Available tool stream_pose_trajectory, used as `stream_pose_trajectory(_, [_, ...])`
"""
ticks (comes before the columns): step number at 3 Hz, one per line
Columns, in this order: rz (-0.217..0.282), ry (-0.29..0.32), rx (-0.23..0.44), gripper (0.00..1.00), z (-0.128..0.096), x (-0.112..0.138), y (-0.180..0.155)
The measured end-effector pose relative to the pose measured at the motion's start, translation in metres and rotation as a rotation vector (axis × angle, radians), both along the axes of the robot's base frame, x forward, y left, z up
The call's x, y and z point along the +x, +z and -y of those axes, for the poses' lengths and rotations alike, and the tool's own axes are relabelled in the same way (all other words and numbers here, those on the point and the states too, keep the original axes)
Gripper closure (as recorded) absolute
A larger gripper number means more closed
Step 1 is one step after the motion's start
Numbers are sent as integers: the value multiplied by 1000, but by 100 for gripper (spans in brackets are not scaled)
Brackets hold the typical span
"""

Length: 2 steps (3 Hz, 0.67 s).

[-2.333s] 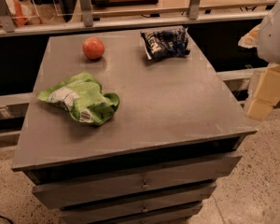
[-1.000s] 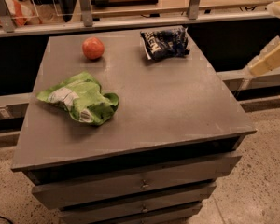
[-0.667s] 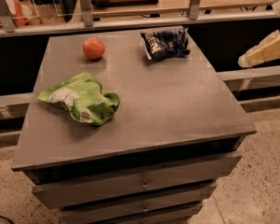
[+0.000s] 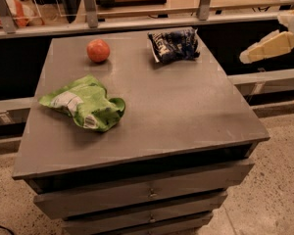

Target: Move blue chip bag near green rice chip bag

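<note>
Blue chip bag (image 4: 174,44), count one: dark navy glossy foil, white lettering, crumpled. It lies at the far right of the grey cabinet top (image 4: 186,106). One green rice chip bag (image 4: 85,103) lies at its near left, and one orange-red fruit (image 4: 98,50) at its far left. My gripper (image 4: 265,47) hangs beyond its right edge; it is parted.

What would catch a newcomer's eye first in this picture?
The bright green rice chip bag lies at the front left of the grey table. The blue chip bag sits at the far edge, an orange-red fruit to its left. The gripper hovers beyond the table's right side.
</note>
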<state>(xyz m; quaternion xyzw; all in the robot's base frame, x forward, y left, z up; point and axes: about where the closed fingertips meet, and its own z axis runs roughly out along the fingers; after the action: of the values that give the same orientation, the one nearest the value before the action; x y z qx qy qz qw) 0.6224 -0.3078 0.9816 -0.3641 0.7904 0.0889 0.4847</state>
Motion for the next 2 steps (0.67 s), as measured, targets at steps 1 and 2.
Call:
stream_pose_trajectory(1, [-5, -3, 3, 0, -1, 3, 0])
stream_pose_trajectory(2, [33, -20, -2, 0, -4, 10, -2])
